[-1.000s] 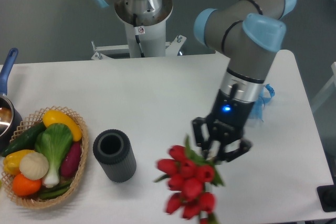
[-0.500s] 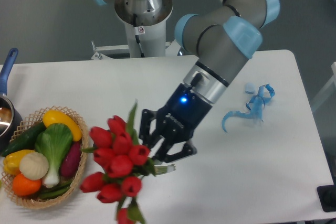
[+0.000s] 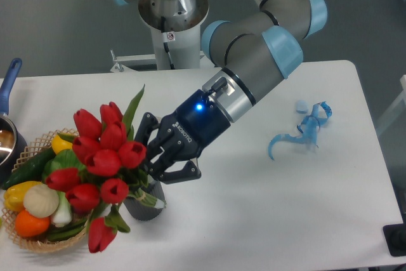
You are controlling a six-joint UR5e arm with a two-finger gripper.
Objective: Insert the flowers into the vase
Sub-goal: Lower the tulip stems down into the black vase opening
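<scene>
Fixed camera: the flowers (image 3: 101,172) are being held by the gripper (image 3: 152,163), jaws pinching the stems, over the vase (image 3: 143,209), which is largely hidden. Risk judged: blooms are leaning left over the basket (image 3: 38,244), so stems could miss the mouth. Open table (image 3: 254,220) is lying right.

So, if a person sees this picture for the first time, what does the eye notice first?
First the flowers, a bright red bunch at lower left, gripped by the gripper right above the dark vase, which they mostly hide. Next, the basket of colourful vegetables at the left edge, and the curly blue ribbon lying alone at the right.
</scene>
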